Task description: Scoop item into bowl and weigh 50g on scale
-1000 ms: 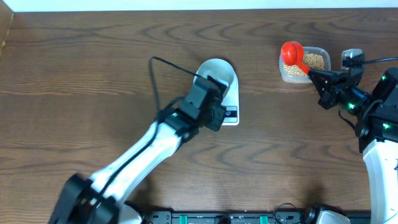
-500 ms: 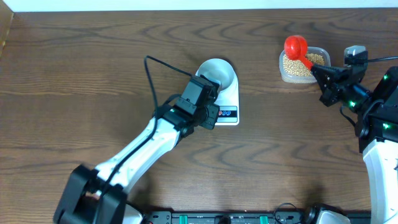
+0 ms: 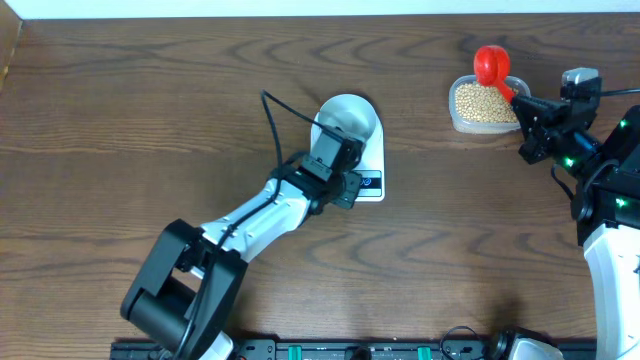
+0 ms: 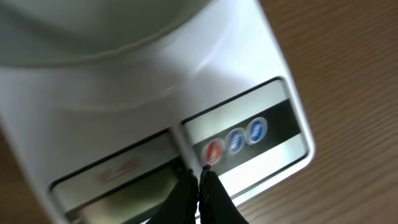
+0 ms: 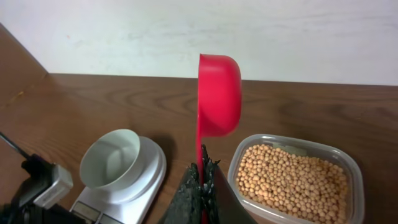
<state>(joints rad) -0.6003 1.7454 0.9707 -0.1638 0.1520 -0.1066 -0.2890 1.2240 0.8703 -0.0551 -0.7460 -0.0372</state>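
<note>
Two tools are being shown over a dark wooden desk [image 3: 120,110]. Near the middle, the left tool [image 3: 347,183] is being held with its fingers pressed together and nothing between them, at the front panel of the scale [image 3: 372,165]. In the left wrist view the closed fingertips [image 4: 214,200] are being held just beside a round red button [image 4: 213,150]. The grey display [image 4: 118,186] is to the left of the button and two blue buttons [image 4: 257,130] are to its right. Whether the panel is being touched cannot be told.

The scale is flat, white and rectangular, and the bowl [image 3: 348,118] is being carried on its platform. The bowl is round, pale blue-white and smooth-rimmed, and in the right wrist view its inside is being shown as plain white.

Well apart to the right, the beans [image 3: 484,102] are being held in a clear rectangular tub [image 3: 453,112]. They are small, round, tan-yellow grains lying in a loose, nearly level layer.

At the tub's far edge a red scoop [image 3: 491,63] is being held with its cup raised above its handle. The handle is being gripped between the closed fingers of the right tool [image 3: 528,103]. Whether any grains are being carried in the cup cannot be told.
</note>
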